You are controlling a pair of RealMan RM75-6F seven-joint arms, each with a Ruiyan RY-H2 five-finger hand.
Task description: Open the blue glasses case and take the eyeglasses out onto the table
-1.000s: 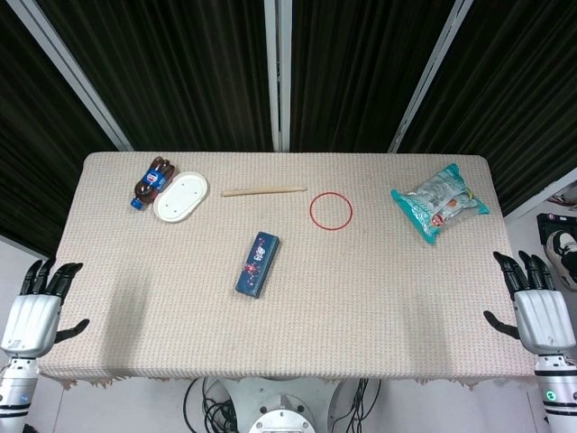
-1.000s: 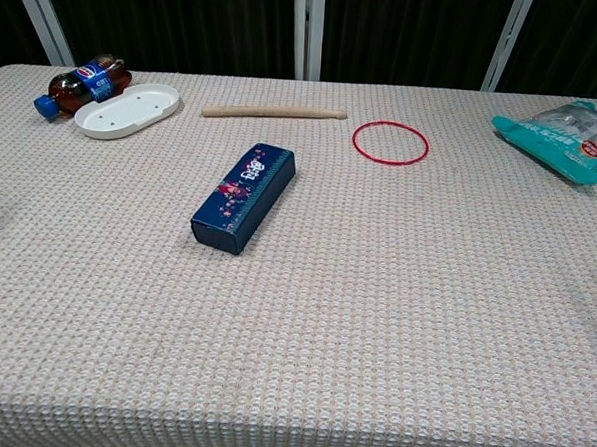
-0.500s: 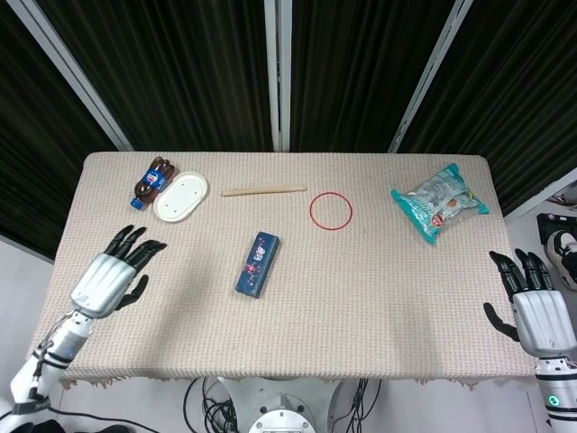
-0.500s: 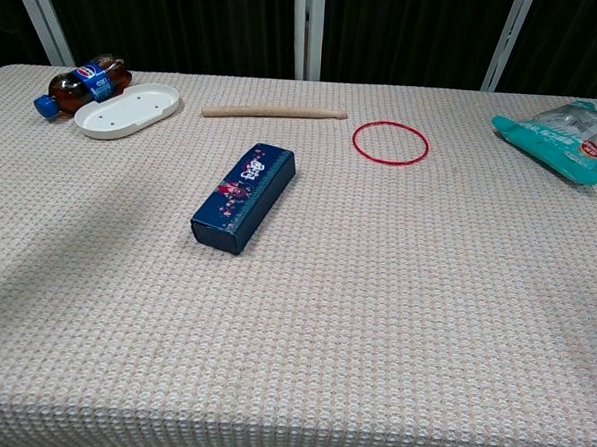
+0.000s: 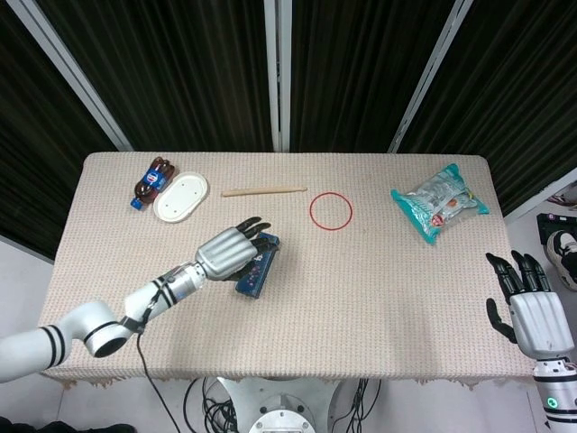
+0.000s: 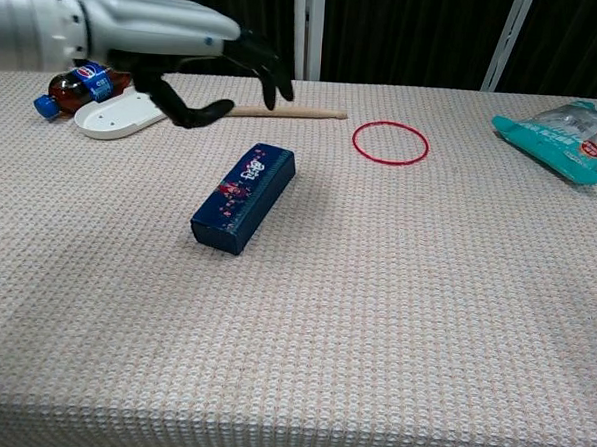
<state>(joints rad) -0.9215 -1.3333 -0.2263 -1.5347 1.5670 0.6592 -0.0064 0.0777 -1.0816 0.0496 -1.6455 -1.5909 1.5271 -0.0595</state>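
Left hand (image 5: 230, 250) swung in from table edge within last second, now above case (image 6: 243, 198), fingers spread, nothing held. Case mid-table, lid closed. Right hand (image 5: 532, 309) spread, off table. Reach under way; glasses inside, unseen.

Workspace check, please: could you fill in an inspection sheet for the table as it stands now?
Surface: table under a beige woven cloth.
Job's things: blue glasses case closed, lying flat; eyeglasses not seen.
Clutter: cola bottle, white dish, wooden stick, red ring, snack bag.
Hands: left hand above the case, fingers spread, holding nothing; right hand open, off the table's edge.
Cables: bundle under the table.
Surroundings: dark curtains.
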